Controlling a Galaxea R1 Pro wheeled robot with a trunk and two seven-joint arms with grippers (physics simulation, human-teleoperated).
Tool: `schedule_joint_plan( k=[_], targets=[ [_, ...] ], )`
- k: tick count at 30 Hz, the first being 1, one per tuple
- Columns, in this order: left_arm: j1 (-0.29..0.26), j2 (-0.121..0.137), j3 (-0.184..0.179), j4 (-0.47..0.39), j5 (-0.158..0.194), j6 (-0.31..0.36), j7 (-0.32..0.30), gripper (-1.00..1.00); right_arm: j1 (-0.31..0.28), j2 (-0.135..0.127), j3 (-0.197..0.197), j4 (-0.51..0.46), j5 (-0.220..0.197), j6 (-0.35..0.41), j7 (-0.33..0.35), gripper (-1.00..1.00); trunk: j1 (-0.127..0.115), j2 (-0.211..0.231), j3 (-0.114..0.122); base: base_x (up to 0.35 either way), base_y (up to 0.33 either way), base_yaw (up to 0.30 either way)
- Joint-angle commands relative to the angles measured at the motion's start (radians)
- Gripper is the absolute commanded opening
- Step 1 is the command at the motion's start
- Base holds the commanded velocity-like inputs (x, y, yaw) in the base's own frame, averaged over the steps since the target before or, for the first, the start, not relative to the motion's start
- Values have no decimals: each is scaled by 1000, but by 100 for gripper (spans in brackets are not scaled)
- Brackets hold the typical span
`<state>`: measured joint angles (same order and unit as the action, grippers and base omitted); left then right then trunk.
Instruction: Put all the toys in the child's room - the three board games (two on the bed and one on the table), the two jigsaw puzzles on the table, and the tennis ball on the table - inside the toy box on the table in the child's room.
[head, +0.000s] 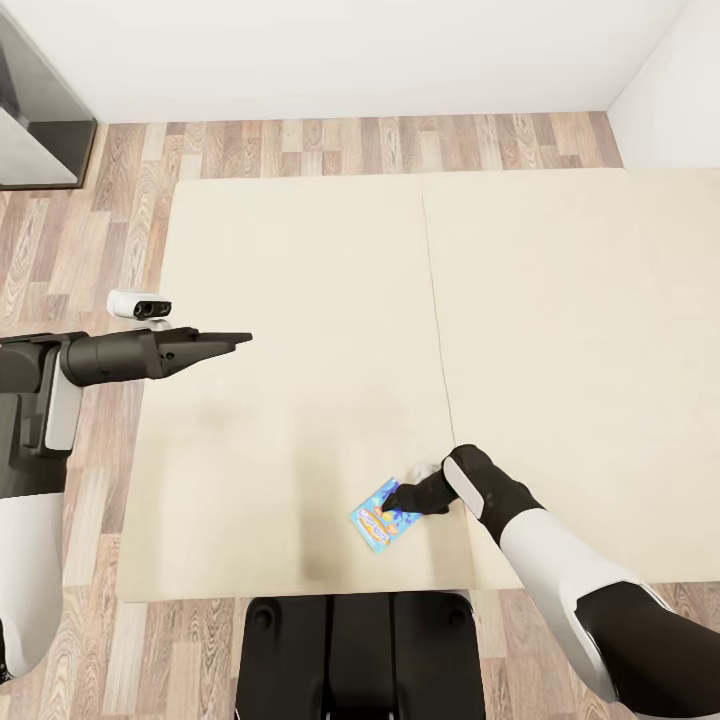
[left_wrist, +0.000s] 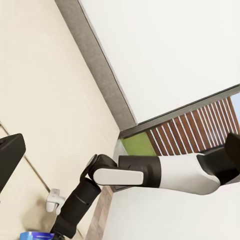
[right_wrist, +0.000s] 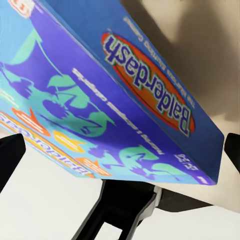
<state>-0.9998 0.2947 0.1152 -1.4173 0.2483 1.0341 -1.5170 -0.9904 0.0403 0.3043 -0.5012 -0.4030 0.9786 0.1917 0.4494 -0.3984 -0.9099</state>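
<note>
A small blue board game (head: 381, 521), lifted and tilted near the bed's (head: 300, 300) front edge, is gripped at its right end by the right gripper (head: 400, 498), while the left gripper (head: 235, 340) is held open, well apart.

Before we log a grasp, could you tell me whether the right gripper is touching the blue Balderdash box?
Yes: in the right wrist view the Balderdash box is held between the right gripper's fingers.

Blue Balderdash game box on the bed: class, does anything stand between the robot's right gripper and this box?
Nothing visible does. The right gripper is already at the blue Balderdash game box, near the front edge of the bed. In the right wrist view the box sits right between the fingertips.
</note>
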Motion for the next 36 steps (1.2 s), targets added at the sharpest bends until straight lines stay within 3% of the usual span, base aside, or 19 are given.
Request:
schedule_joint_plan(
  k=[1, 13, 23, 36],
  targets=[
    [0, 1, 0, 0, 1, 11, -3, 100, -1, 0, 2, 0, 10, 2, 10, 100, 1, -2, -1, 0, 0, 0],
    [0, 2, 0, 0, 1, 11, -3, 100, -1, 2, -1, -6, 7, -1, 14, 100, 1, -2, -1, 0, 0, 0],
    [0, 1, 0, 0, 0, 12, -3, 100, -1, 3, -1, -8, 8, -3, 101, 100, 1, -2, -1, 0, 0, 0],
    [0, 2, 0, 0, 0, 11, -3, 100, -1, 13, -4, -12, 9, -7, 120, 100, 1, -2, -1, 0, 0, 0]
  ],
)
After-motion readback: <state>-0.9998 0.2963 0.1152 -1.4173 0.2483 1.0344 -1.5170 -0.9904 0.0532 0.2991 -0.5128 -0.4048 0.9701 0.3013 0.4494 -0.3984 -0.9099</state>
